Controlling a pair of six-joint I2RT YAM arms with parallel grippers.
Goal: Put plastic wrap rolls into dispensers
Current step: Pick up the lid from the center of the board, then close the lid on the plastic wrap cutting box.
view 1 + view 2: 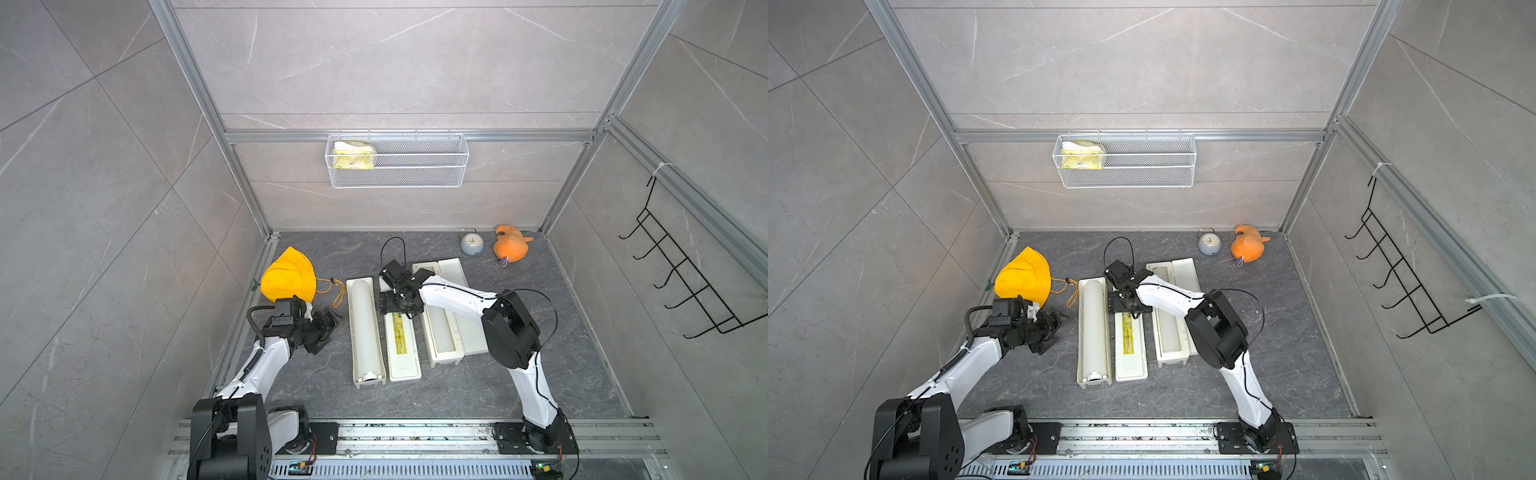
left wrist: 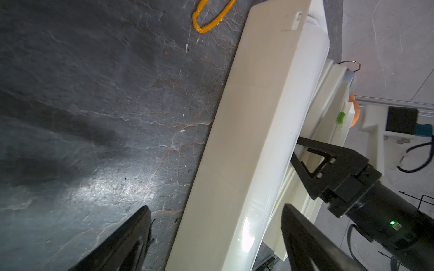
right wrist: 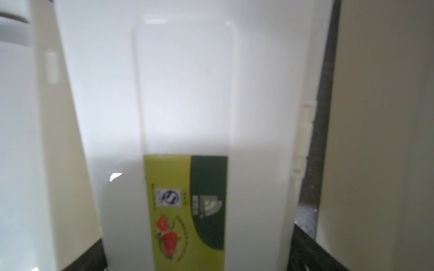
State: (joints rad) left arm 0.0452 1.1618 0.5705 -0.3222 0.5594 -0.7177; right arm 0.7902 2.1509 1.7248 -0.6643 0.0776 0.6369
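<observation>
Plastic wrap rolls (image 1: 363,328) in both open dispensers (image 1: 446,358), left tool (image 1: 328,322) spread, empty, right tool (image 1: 399,308) astride yellow-labelled lid (image 1: 402,365) — whether gripping, cannot tell.

Glossy cream plastic dispensers (image 1: 405,368), dark veined stone-look tabletop (image 1: 457,390) — yellow cloth hat (image 1: 289,276), white wire-mesh basket (image 1: 419,172)

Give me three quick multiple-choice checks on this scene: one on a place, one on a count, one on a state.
1. Where stands the clock? A back right, beside the orange plush toy; B front left; C front middle.
2. How many dispensers lie open? A one; B two; C three.
3. The left pincer is: A open; B shut; C out of view.
Key: 1 A, it sits by the toy. 2 B, both lie opened out. 3 A, its fingers stand apart.
</observation>
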